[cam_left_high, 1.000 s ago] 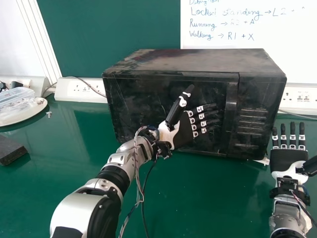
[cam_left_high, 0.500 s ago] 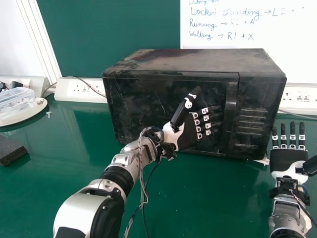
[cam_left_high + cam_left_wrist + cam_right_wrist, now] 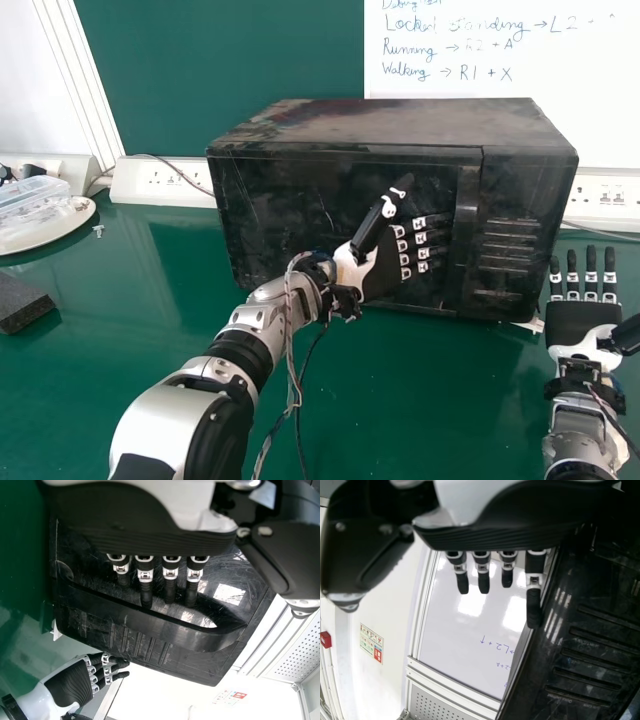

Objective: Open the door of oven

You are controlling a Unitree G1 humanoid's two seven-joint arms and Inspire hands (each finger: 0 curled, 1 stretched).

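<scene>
- Oven [image 3: 425, 160] sits in the middle of the table [image 3: 400, 400], front towards the robot, its door [image 3: 300, 195] shut
- At the far left lie a clear box [image 3: 30, 192] on a white tray [image 3: 60, 228] and, nearer, a dark block [image 3: 22, 304], all well apart from the job
- Left hand [image 3: 382, 268] is in front of the door, open, its fingers straight and pointing at the handle, thumb raised; it grips nothing
- Handle [image 3: 465, 225] runs upright along the door's right side; the left wrist view shows the fingertips just beside its inner edge, though whether they touch it I cannot tell
- Step in hand looks to be lining up the left hand with the handle, the pull not yet begun
- Next move calls for getting the fingertips behind the bar, curling them round it, then drawing the door out towards the robot and round to the left, where the hinge probably is
- Poor hooking could let the fingers slip off the bar, or press the door and shove the oven back
- Right hand [image 3: 583, 322] rests beside the oven's right side, open, palm up, holding nothing; it might steady the oven if it slides
</scene>
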